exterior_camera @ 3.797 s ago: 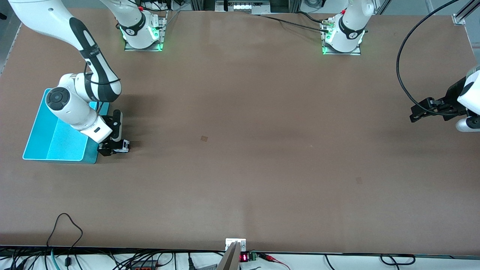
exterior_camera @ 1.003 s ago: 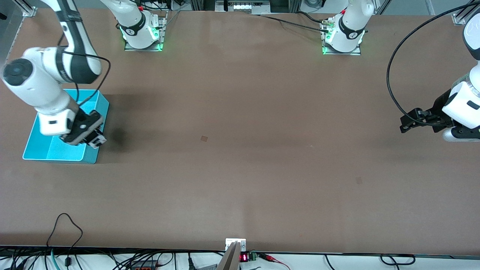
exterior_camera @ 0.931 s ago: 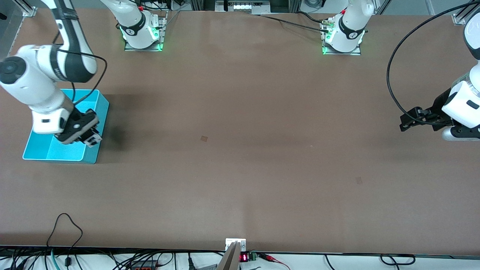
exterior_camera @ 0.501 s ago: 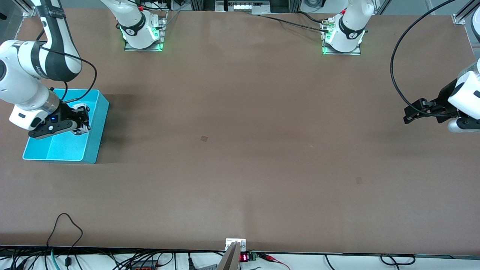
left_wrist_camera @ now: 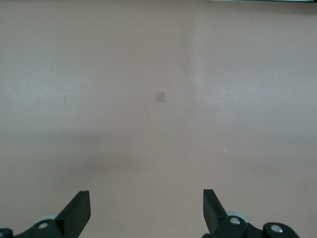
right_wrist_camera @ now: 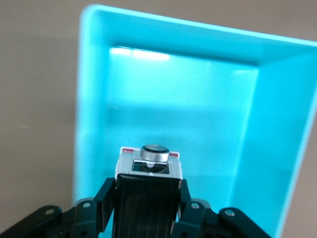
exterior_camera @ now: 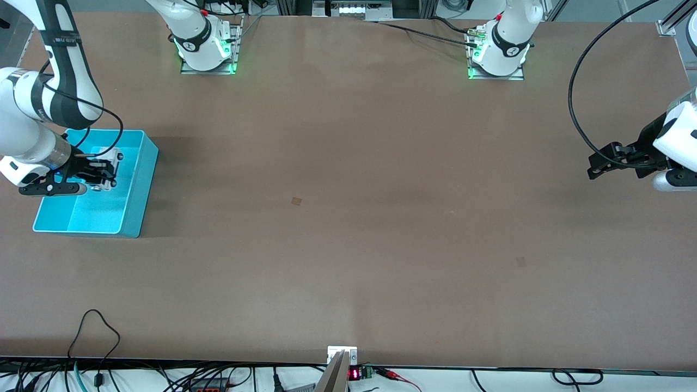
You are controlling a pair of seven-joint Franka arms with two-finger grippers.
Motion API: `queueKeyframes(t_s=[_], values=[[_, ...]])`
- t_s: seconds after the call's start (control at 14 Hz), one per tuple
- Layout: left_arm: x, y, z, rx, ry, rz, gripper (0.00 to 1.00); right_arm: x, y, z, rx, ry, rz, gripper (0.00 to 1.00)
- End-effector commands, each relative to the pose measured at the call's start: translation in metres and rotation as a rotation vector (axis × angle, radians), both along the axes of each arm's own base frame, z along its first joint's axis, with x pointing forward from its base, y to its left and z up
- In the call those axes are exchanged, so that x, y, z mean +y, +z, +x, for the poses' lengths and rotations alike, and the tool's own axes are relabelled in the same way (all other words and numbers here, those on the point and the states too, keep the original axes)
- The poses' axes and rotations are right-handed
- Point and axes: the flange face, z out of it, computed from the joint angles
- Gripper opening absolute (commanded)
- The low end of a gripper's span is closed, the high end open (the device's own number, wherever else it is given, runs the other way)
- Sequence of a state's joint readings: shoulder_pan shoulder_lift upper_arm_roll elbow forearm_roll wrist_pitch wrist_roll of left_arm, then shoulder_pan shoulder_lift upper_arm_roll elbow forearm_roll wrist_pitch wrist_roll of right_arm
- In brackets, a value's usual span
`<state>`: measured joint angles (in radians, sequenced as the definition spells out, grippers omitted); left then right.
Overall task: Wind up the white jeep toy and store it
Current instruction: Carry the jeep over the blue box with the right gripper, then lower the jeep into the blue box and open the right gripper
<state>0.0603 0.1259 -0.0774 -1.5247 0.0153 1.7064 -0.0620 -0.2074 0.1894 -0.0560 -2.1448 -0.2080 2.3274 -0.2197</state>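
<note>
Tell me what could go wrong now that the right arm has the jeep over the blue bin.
1. The right end effector holds the white jeep toy in the air over the cyan bin. Released from there, it might bounce or land tipped over.
2. If the toy is wound, it could roll into the bin's wall once let go.
3. Lowering farther could bring the fingers against the bin's rim.

The left end effector waits open over the table's left-arm end, so it poses little risk.

No readable text on table, bin, toy or arms. Small red digits glow on display (exterior_camera: 354, 374) at table edge, six o'clock; digits illegible.
</note>
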Motion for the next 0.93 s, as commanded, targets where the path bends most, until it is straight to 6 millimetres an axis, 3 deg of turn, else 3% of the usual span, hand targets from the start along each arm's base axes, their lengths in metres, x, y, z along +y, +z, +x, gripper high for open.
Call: queueKeyframes(t_s=[0.0, 0.29, 0.5, 0.86], values=[[0.002, 0.006, -0.004, 0.002, 0.010, -0.019, 1.00, -0.010, -0.010, -0.010, -0.029, 0.015, -0.045, 0.00], [0.006, 0.002, -0.005, 0.013, 0.021, -0.019, 1.00, -0.029, -0.040, -0.013, -0.059, -0.011, -0.034, 0.00], [0.025, 0.001, -0.005, 0.014, 0.050, -0.018, 1.00, -0.035, -0.070, -0.015, -0.057, -0.015, -0.021, 0.00], [0.015, 0.003, -0.008, 0.037, 0.028, -0.010, 1.00, -0.041, -0.091, -0.020, -0.027, 0.000, -0.009, 0.00]])
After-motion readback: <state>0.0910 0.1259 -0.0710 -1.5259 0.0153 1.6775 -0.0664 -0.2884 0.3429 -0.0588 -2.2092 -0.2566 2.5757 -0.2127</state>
